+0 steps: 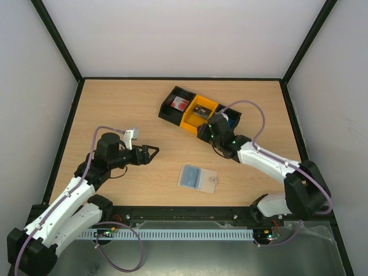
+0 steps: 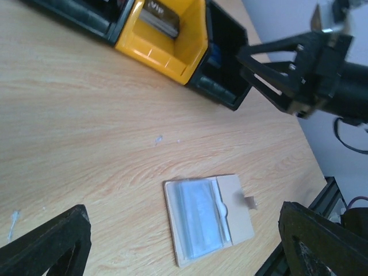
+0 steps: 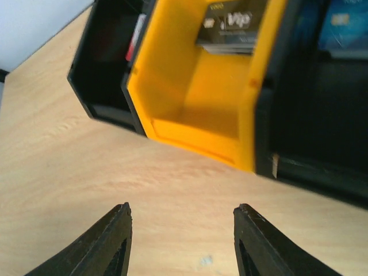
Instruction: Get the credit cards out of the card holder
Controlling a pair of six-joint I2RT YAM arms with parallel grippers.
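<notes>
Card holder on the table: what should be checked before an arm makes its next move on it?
1. Holder flat on the table, nothing touching it: ok.
2. Left pincer open and facing the holder: ok.
3. Right pincer open and empty, over by the tray: ok.
4. Cards lie in the tray; any left in the holder: cannot tell, something bluish shows through.
5. Bare table between left pincer and holder: ok.
</notes>
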